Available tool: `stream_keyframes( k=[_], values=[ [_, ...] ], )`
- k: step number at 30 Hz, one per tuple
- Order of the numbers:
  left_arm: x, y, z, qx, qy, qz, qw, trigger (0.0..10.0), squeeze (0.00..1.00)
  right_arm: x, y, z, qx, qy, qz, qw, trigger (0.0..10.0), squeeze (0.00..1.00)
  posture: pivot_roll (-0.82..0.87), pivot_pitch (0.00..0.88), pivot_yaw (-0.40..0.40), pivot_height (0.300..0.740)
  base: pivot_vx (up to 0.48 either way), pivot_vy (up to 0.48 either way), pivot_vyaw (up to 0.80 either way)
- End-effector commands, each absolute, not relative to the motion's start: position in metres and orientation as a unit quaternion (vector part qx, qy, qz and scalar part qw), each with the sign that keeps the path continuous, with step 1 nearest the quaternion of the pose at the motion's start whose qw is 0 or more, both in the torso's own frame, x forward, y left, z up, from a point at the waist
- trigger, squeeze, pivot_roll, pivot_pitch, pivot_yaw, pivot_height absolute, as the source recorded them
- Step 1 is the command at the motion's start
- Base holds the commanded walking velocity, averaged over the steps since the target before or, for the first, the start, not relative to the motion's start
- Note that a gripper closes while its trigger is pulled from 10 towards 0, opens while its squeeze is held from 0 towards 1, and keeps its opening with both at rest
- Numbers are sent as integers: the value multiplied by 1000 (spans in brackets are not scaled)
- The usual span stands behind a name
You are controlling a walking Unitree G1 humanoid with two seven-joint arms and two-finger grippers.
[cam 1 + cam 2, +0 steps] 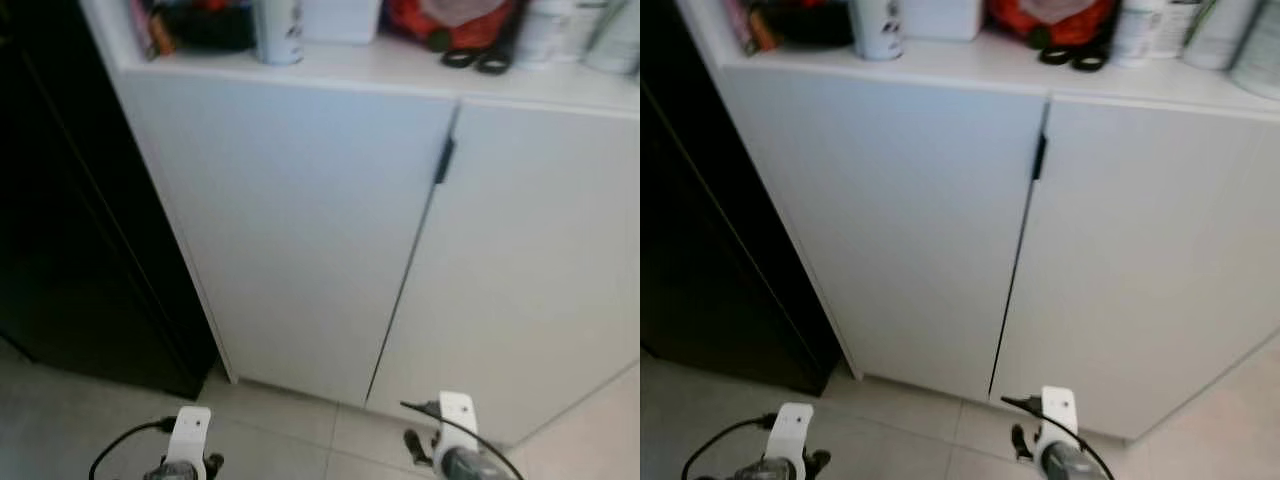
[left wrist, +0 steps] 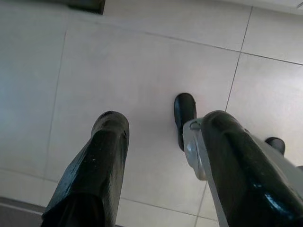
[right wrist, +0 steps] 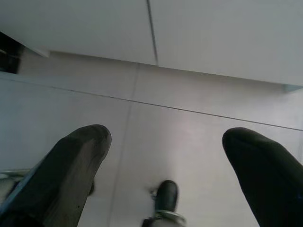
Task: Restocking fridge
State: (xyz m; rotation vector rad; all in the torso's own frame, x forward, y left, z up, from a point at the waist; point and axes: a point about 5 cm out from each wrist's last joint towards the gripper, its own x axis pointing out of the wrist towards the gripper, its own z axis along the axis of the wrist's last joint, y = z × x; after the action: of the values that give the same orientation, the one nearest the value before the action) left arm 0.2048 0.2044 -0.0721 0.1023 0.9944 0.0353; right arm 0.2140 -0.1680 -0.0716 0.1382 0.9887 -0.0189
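White two-door cabinet (image 1: pixel 300 230) fills your view, countertop (image 1: pixel 400 65) above crowded with a can (image 1: pixel 278 30), scissors (image 1: pixel 478 60), a red bag (image 1: pixel 455 20) and tubs. Dark tall panel (image 1: pixel 70 220) on your left could be the fridge; can't confirm. Nothing picked to restock yet. Judging: the can is light, rigid and slick, so grip mid-body. Left gripper (image 2: pixel 158 156) and right gripper (image 3: pixel 165 156) both hang low over the tiled floor (image 2: pixel 118 71), fingers spread apart, holding nothing.
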Motion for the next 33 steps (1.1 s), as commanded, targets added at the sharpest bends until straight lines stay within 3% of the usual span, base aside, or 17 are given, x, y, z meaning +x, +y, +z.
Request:
stream_keyframes(
  k=[1, 11, 33],
  values=[
    [206, 203, -72, 50, 478, 17, 877, 10000, 0, 209, -177, -73, 67, 480, -23, 874, 10000, 0, 30, 0, -27, 740, 0, 0, 0],
    [205, 204, -72, 47, 481, 20, 875, 10000, 0, 209, -176, -74, 76, 478, -31, 875, 10000, 0, 29, 0, -26, 740, 0, 0, 0],
    [199, 204, -75, 57, 488, 11, 871, 10000, 0, 203, -176, -77, 83, 482, -41, 871, 10000, 0, 24, 0, 9, 740, 0, 358, 0]
  ],
)
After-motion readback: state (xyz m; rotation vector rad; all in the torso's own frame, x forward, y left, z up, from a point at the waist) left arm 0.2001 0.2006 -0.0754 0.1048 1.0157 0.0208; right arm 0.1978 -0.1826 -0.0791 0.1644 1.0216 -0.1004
